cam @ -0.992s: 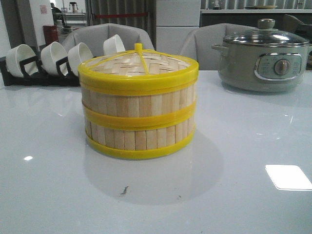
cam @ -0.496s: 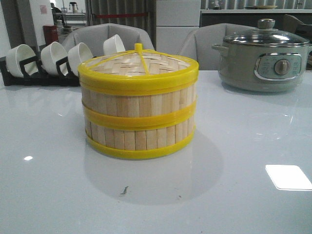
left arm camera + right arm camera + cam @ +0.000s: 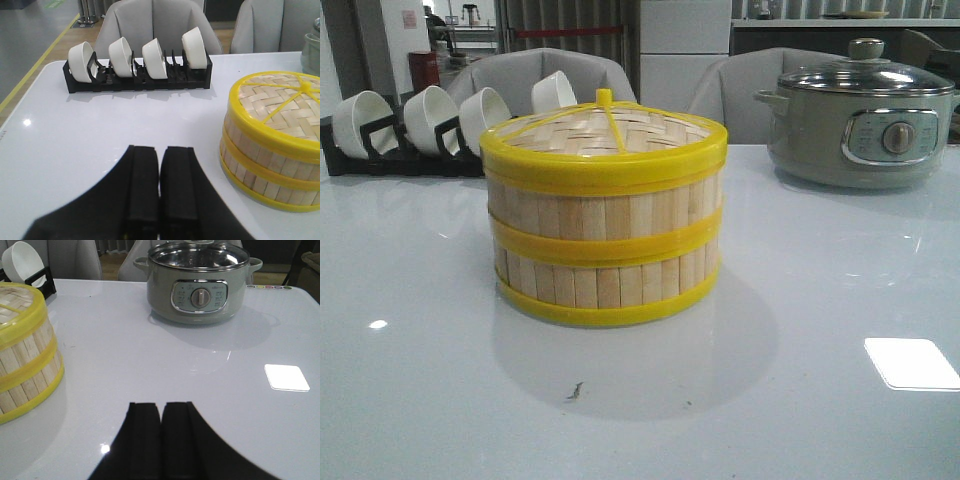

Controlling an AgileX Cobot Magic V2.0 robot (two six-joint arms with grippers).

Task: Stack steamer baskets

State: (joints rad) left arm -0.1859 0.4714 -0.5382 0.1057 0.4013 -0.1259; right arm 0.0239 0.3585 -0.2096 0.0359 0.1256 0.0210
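Observation:
Two steamer baskets [image 3: 605, 235] of pale bamboo slats with yellow rims stand one on the other at the table's middle, with the woven yellow-rimmed lid [image 3: 605, 130] on top. The same stack [image 3: 272, 142] shows in the left wrist view and its edge [image 3: 25, 360] in the right wrist view. My left gripper [image 3: 160, 149] is shut with nothing in it, off to the stack's left and apart from it. My right gripper [image 3: 161, 405] is shut and empty too, to the stack's right. Neither gripper appears in the front view.
A black rack of white bowls [image 3: 420, 125] stands at the back left, seen also as the rack [image 3: 137, 60] in the left wrist view. A grey electric pot [image 3: 860, 115] with a glass lid sits at the back right. Grey chairs stand behind the table.

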